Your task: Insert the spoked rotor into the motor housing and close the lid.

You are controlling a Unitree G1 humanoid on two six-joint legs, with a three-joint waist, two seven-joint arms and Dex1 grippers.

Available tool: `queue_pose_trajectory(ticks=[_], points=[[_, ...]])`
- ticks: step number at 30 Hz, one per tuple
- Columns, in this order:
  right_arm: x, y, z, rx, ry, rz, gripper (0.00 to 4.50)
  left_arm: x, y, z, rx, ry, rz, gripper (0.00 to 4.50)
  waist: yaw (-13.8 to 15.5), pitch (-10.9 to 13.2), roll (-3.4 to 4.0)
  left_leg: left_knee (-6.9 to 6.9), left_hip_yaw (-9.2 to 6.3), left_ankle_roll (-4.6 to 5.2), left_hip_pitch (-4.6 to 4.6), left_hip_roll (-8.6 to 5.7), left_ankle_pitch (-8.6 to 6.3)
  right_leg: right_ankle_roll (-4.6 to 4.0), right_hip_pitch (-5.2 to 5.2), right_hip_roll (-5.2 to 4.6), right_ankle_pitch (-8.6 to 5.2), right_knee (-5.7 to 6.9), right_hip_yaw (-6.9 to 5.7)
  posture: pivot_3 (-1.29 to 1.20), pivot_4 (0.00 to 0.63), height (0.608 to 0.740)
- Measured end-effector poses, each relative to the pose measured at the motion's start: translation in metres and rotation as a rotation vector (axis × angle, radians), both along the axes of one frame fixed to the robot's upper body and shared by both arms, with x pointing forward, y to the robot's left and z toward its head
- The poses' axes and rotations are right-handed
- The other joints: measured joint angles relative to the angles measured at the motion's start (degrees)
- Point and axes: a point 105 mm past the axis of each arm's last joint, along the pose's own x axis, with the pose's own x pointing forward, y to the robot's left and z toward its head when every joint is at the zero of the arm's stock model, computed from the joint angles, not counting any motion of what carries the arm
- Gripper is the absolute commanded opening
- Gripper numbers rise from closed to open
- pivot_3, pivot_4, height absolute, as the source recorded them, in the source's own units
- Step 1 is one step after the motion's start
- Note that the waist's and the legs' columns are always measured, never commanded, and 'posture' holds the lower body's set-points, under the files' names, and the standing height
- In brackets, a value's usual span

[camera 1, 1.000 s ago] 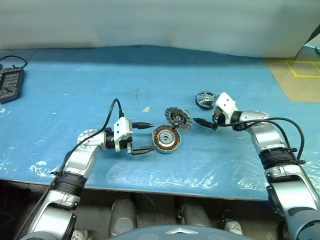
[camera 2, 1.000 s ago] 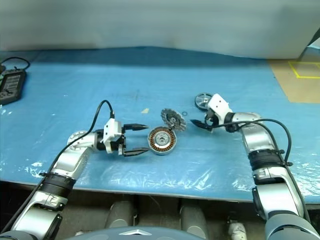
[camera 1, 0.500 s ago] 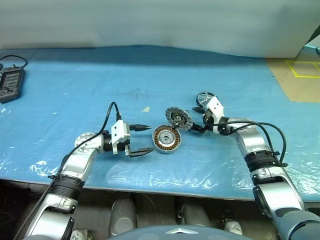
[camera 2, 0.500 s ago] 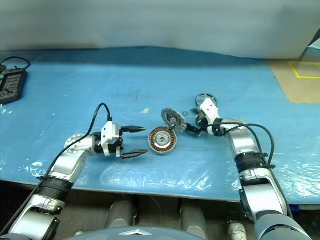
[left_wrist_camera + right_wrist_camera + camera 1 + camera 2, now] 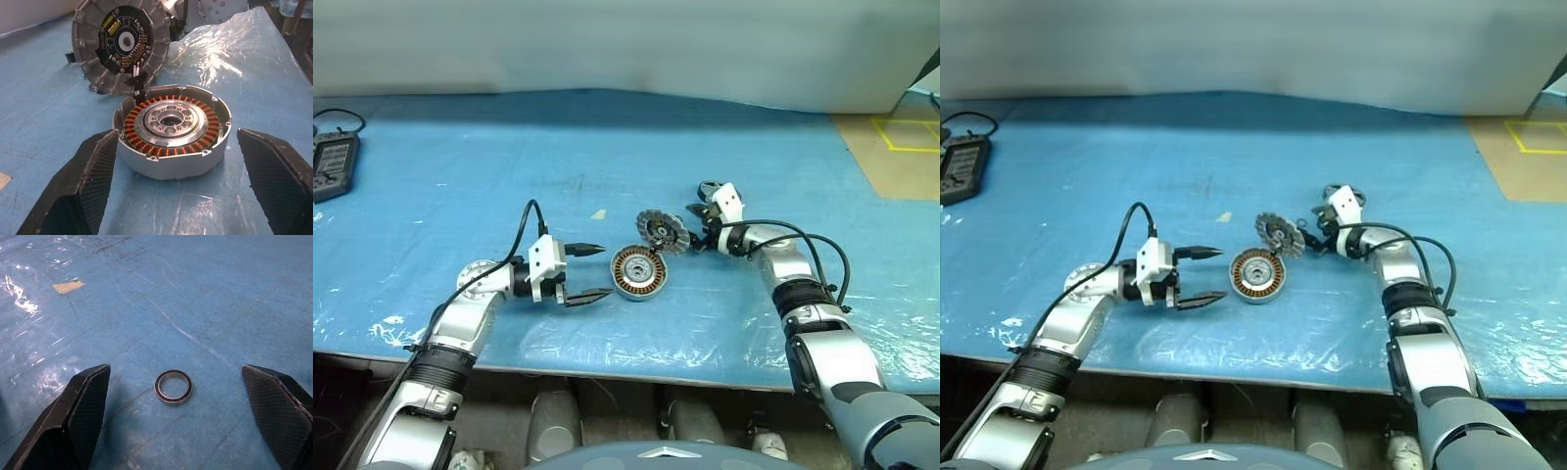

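Blue plastic sheeting (image 5: 489,176) covers most of the worktop, glossy and wrinkled toward the near edge, with a dark handset (image 5: 333,164) lying far off at the robot's left.

Largest of the parts, the motor housing (image 5: 637,271) sits flat near the middle, copper windings up and its centre bore clear. It looks like solid metal, so probably heavy and rigid for its size. The smooth outer wall is the place to grip; the windings should be left alone, as they could be scraped. The left gripper (image 5: 587,273) hangs level just beside it, its jaws spread wide, one on each side of the shell as seen from the wrist.

Behind the housing, the lid (image 5: 663,231) leans tilted, its ribbed face and dark circuit centre toward the housing. It is stiff, and the ribbed rim offers good purchase.

Further right, the spoked rotor (image 5: 708,189) is mostly hidden behind the right gripper (image 5: 176,416). That rotor looks light and thin, best pinched across its black rim. The right jaws are fully parted, straddling a small metal ring (image 5: 173,387) lying flat on the sheet without touching it.
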Motion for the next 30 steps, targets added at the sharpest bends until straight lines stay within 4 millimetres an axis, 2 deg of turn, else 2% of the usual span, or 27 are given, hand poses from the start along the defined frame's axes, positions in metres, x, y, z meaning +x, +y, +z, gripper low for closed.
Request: queue_pose_trajectory(ticks=[4, 8, 14, 16, 25, 30], points=[[0.002, 0.002, -0.001, -0.009, -0.001, 0.002, 4.5, 0.0, 0.0, 0.0, 0.0, -0.001, 0.003, 4.04, 0.0, 0.0, 0.0, 0.0, 0.0, 0.01, 0.02, 0.02, -0.01, 0.0, 0.0, 0.01, 0.0, 0.01, 0.0, 0.0, 0.15, 0.74], [0.002, 0.002, -0.002, -0.016, -0.003, -0.001, 3.28, 0.0, 0.001, -0.001, 0.0, -0.005, 0.005, 4.06, 0.0, 0.0, 0.0, 0.0, 0.0, 0.01, 0.02, 0.04, 0.0, -0.01, 0.0, 0.02, 0.0, 0.01, -0.01, 0.0, 0.15, 0.74], [0.002, 0.003, -0.004, -0.024, -0.002, -0.006, 1.12, -0.002, 0.002, -0.004, 0.0, 0.004, 0.009, 4.06, 0.0, 0.0, 0.0, -0.06, 0.01, 0.01, 0.02, 0.13, -0.01, -0.11, 0.01, 0.05, -0.06, -0.01, -0.09, 0.0, 0.15, 0.74], [0.001, 0.004, -0.005, -0.023, -0.002, -0.003, 0.56, -0.002, 0.002, -0.004, 0.0, -0.002, 0.008, 4.06, 0.0, 0.0, 0.0, -0.07, 0.01, 0.0, 0.02, 0.15, -0.01, -0.12, 0.01, 0.06, -0.07, -0.01, -0.11, 0.0, 0.15, 0.74], [-0.006, 0.002, -0.007, -0.027, -0.01, 0.014, 0.56, -0.002, 0.002, -0.004, 0.0, -0.006, 0.009, 4.06, 0.0, 0.0, 0.0, -0.12, 0.01, -0.01, 0.01, 0.23, -0.01, -0.15, 0.06, 0.06, -0.09, -0.07, -0.26, 0.0, 0.15, 0.74], [-0.029, -0.011, -0.009, -0.028, 0.001, 0.052, 0.56, -0.002, 0.003, -0.006, -0.002, -0.002, 0.011, 4.06, 0.4, 0.0, 0.0, -0.21, 0.01, -0.01, -0.05, 0.25, -0.01, -0.16, 0.09, 0.04, -0.11, -0.23, -0.37, 0.0, 0.15, 0.74]])
